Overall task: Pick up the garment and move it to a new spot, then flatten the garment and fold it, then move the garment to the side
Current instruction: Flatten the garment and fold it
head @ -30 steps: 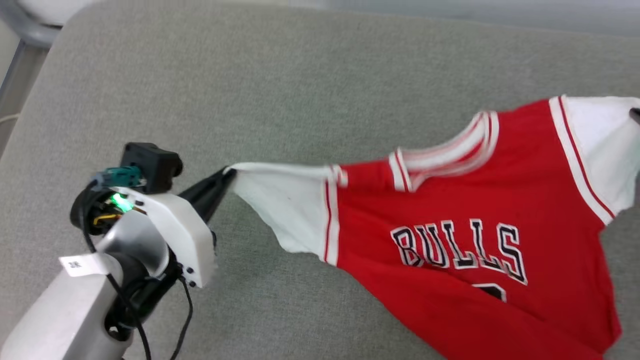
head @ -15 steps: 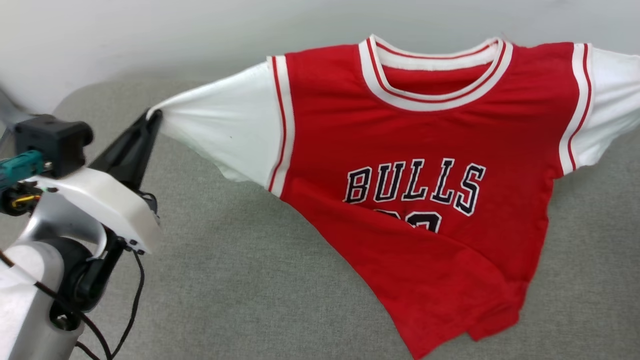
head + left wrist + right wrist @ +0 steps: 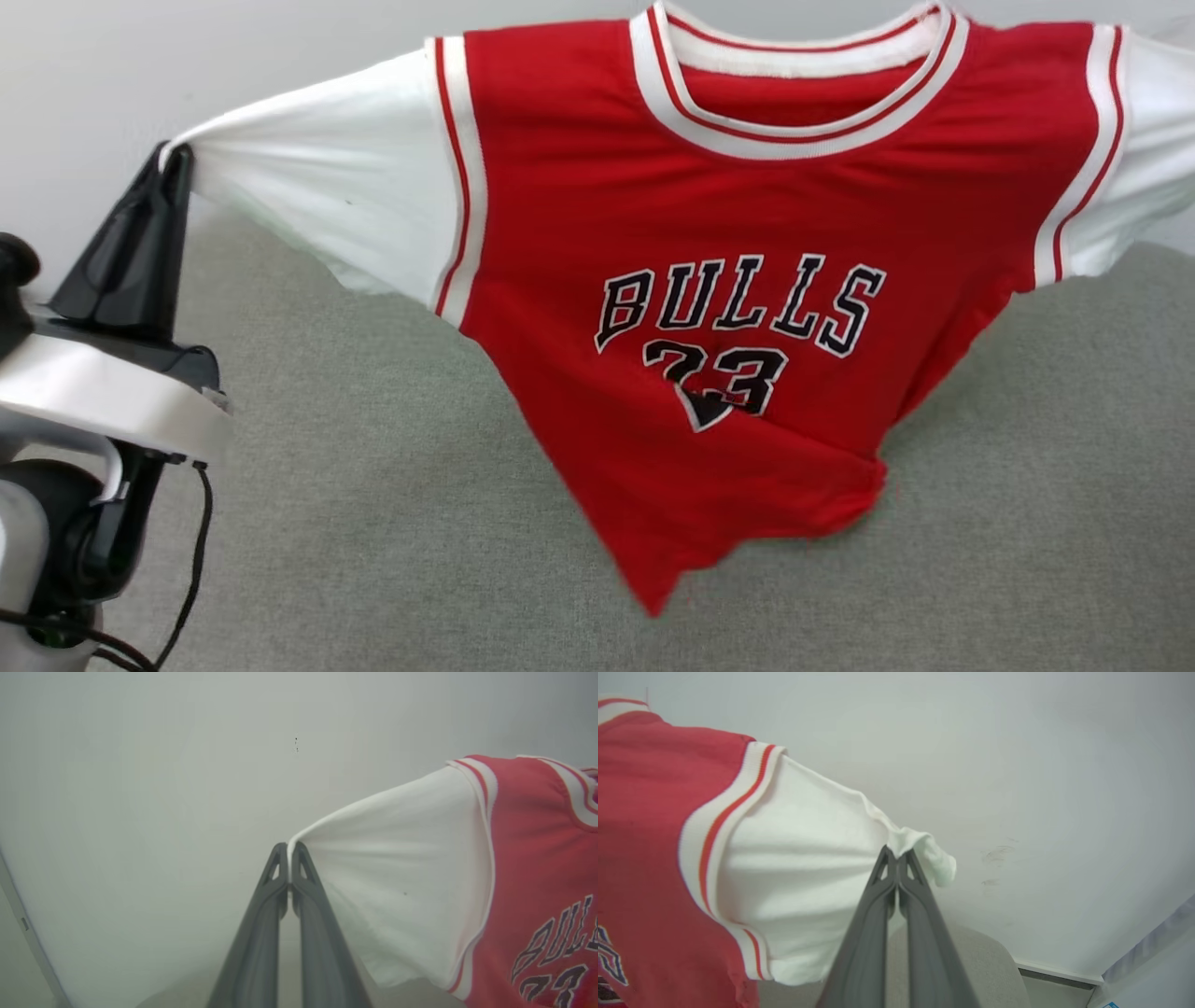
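I have the shirt point(image 3: 709, 215) hanging stretched in the air between both arms, front toward the head camera, with the lettering and the 23 readable. My left fingers point(image 3: 175, 157) are pinched closed on the outer edge of the white sleeve on that side; the left wrist view shows a sliver of white cloth between the tips. My right fingers point(image 3: 897, 862) are clamped on the end of the other sleeve, with a small bunch of cloth flopping past the tips. The collar sits at the top edge of the head view. The body sags to a crooked point low in the middle, and a crease cuts across the bottom of the number. Under it is the grey fabric-covered worktop point(image 3: 373, 523); I cannot tell whether that lowest point touches it or hangs just above. Behind the shirt is a plain pale wall point(image 3: 140, 65), rising beyond the worktop's far edge. In the right wrist view a rounded corner of the worktop lies below the fingers, with a skirting board point(image 3: 1059, 975) along the foot of the wall beyond. A black cable point(image 3: 191, 560) loops off my left wrist, clear of the cloth.
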You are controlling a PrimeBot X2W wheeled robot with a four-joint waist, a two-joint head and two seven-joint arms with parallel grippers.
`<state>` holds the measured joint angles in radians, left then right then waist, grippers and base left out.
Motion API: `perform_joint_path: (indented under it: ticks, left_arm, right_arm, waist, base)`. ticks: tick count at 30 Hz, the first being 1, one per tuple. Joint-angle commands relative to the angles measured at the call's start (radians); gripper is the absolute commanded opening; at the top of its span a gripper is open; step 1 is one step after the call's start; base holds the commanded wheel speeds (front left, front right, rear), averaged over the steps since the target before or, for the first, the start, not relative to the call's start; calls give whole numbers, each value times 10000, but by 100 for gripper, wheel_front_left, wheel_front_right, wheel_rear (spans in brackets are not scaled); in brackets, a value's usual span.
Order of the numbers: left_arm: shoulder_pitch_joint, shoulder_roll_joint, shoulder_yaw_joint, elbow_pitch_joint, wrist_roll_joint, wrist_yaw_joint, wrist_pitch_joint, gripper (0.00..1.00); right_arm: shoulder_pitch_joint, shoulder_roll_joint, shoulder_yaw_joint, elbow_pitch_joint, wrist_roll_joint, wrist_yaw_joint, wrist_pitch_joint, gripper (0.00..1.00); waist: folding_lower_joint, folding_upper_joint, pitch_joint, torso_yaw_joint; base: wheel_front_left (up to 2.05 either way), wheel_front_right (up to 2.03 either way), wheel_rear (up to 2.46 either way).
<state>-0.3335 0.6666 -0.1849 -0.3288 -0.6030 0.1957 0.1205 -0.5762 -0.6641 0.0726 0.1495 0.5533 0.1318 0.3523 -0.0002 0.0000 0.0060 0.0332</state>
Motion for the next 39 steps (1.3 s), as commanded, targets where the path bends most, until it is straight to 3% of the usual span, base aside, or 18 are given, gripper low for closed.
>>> perform_joint_path:
  ticks: [1, 10, 18, 30, 39]
  left_arm:
    - [147, 106, 233, -160, 87, 108, -215, 0]
    - [-287, 467, 1042, -858, 153, 206, -762, 0]
    - [-1419, 736, 1212, -424, -111, -199, -697, 0]
    - [-5117, 929, 755, 2017, -89, -1429, -979, 0]
    - [-9060, 503, 234, 4537, 599, -2115, -1932, 0]
  right_arm:
    - [233, 135, -360, -314, -114, -21, 48, 0]
    - [77, 842, -1779, -1762, -509, -21, 385, 0]
    - [-964, 1184, -1871, -1821, -1121, -21, 199, 0]
    - [-4443, 1320, -1225, -133, -2117, -23, -422, 0]
    - [-8059, 1519, -757, 2216, -3237, -23, -1506, 0]
  waist:
    - [2, 0, -145, -59]
    - [2, 0, -43, -176]
    - [2, 0, 900, -253]
    - [2, 0, 3261, -208]
    - [2, 0, 5053, -136]
  base:
    - [0, 0, 0]
    - [0, 0, 0]
    - [0, 0, 0]
    - [0, 0, 0]
    - [0, 0, 0]
